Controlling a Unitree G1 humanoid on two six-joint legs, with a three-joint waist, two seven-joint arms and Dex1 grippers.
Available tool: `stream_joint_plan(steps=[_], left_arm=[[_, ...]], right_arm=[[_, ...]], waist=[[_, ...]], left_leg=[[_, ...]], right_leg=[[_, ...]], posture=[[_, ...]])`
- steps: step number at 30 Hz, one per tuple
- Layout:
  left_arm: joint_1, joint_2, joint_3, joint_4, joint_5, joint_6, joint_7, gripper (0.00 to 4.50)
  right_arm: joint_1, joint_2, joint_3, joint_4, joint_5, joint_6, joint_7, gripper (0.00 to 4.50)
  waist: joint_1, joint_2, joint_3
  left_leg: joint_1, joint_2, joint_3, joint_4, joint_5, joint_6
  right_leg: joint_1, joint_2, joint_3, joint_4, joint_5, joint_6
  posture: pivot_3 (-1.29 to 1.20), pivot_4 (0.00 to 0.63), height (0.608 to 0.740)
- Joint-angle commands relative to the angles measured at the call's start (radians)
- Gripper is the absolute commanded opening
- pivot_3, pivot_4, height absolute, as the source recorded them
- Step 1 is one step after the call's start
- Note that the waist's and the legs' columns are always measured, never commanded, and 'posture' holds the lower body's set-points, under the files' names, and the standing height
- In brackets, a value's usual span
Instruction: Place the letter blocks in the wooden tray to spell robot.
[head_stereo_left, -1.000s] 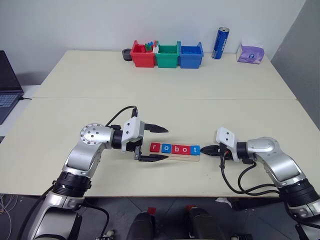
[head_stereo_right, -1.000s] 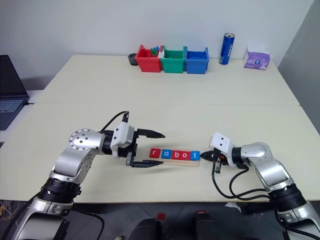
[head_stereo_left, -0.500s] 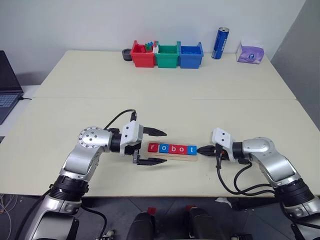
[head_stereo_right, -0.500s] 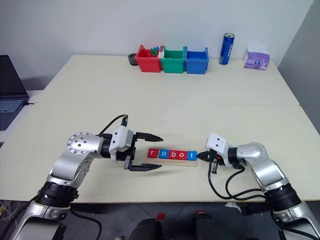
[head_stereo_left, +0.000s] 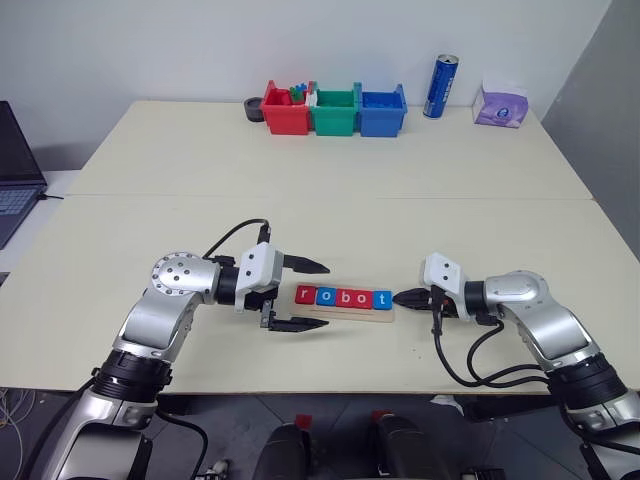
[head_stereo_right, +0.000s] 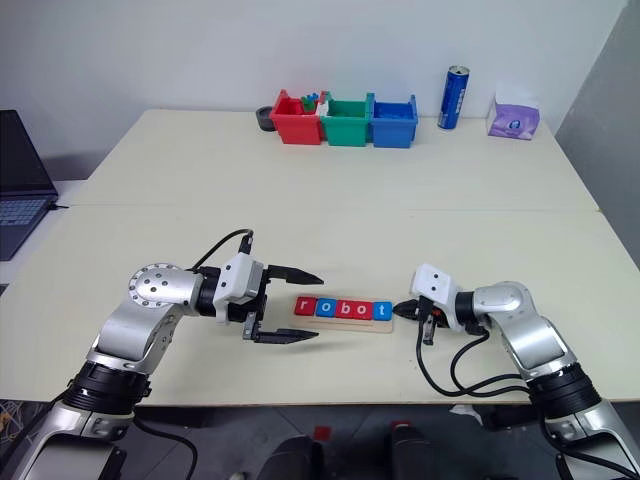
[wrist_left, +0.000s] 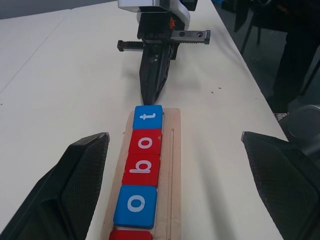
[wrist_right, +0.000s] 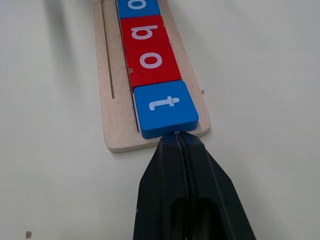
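Five letter blocks (head_stereo_left: 343, 297) lie in a row in the wooden tray (head_stereo_left: 347, 314) and read r, o, b, o, t: red, blue, red, red, blue. My left gripper (head_stereo_left: 327, 296) is open wide, with its black fingers on either side of the row's r end and nothing between them but the tray. My right gripper (head_stereo_left: 398, 297) is shut to a point. In the right wrist view its tip (wrist_right: 176, 136) meets the end face of the blue t block (wrist_right: 164, 107). The left wrist view shows that same tip (wrist_left: 150, 100) against the t block (wrist_left: 148, 116).
Red (head_stereo_left: 285, 112), green (head_stereo_left: 334, 112) and blue (head_stereo_left: 382, 112) bins stand at the table's far edge, beside a blue can (head_stereo_left: 441, 86) and a purple tissue pack (head_stereo_left: 500, 103). A laptop (head_stereo_left: 15, 170) sits off the left side. The tray lies near the table's front edge.
My shut right gripper has crept a little to the left, up against the t block, and the tray sits slightly further left. The open left gripper has eased back to the left a little.
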Motion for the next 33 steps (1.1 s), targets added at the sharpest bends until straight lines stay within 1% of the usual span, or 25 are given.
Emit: stream_joint_plan(steps=[1, 18, 28, 33], left_arm=[[-0.005, 0.009, 0.012, -0.018, -0.006, -0.008, 0.000, 4.50], [-0.001, 0.008, 0.010, -0.031, -0.008, 0.001, 0.010, 4.50], [0.001, 0.011, 0.009, -0.033, -0.007, 0.002, 0.014, 4.50], [0.002, 0.013, 0.010, -0.027, -0.005, -0.003, 0.010, 4.50]], right_arm=[[-0.010, 0.000, -0.002, -0.024, -0.006, -0.018, 0.002, 0.03], [-0.023, 0.039, 0.012, -0.026, -0.014, -0.008, -0.004, 0.03], [-0.032, 0.033, 0.002, -0.009, -0.020, -0.018, 0.006, 0.03], [-0.029, 0.007, -0.017, -0.007, -0.014, -0.022, 0.020, 0.03]], waist=[[0.000, 0.000, 0.000], [0.000, 0.000, 0.000], [0.000, 0.000, 0.000], [0.000, 0.000, 0.000]], left_leg=[[0.000, 0.000, 0.000, 0.000, 0.000, 0.000], [0.000, 0.000, 0.000, 0.000, 0.000, 0.000], [0.000, 0.000, 0.000, 0.000, 0.000, 0.000], [0.000, 0.000, 0.000, 0.000, 0.000, 0.000]], right_leg=[[0.000, 0.000, 0.000, 0.000, 0.000, 0.000], [0.000, 0.000, 0.000, 0.000, 0.000, 0.000], [0.000, 0.000, 0.000, 0.000, 0.000, 0.000], [0.000, 0.000, 0.000, 0.000, 0.000, 0.000]], posture=[[0.00, 0.150, 0.740], [0.00, 0.150, 0.740], [0.00, 0.150, 0.740], [0.00, 0.150, 0.740]])
